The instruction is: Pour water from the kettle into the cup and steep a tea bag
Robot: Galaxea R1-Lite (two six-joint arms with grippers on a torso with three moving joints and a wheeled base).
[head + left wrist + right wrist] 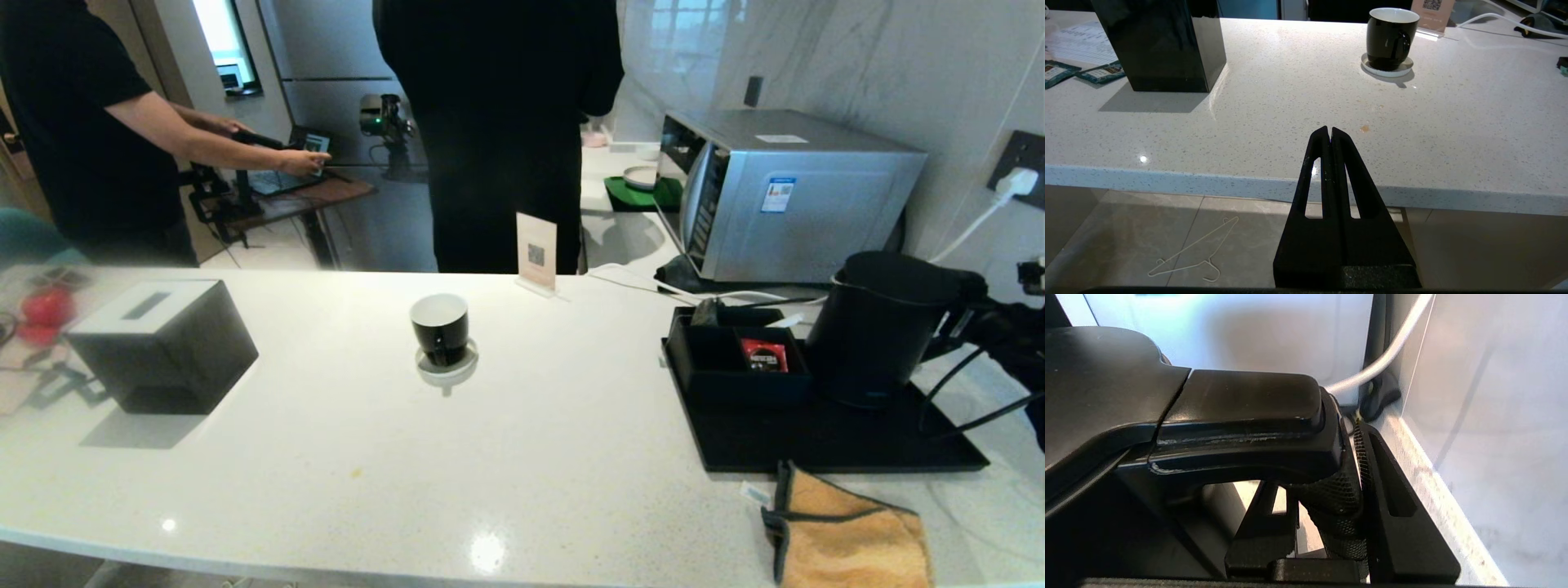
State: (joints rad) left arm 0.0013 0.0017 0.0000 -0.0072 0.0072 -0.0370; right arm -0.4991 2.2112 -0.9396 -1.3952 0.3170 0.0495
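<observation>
Head view showed the black kettle [878,327] standing on a black tray [816,441] at the counter's right, and the cup [440,328] on its saucer [446,365] mid-counter. The right wrist view revealed the right gripper [1327,522], its fingers clamped around the kettle's textured handle [1339,498]. Left wrist view alone showed the left gripper [1329,131] fully closed, empty, hovering at the counter's near edge.

head: up high, looks down over the white counter [522,457] | left wrist: low, off the counter edge, looks across it | right wrist: very close up on the kettle [1106,396] handle | shared: head and left wrist both see the cup [440,328]
</observation>
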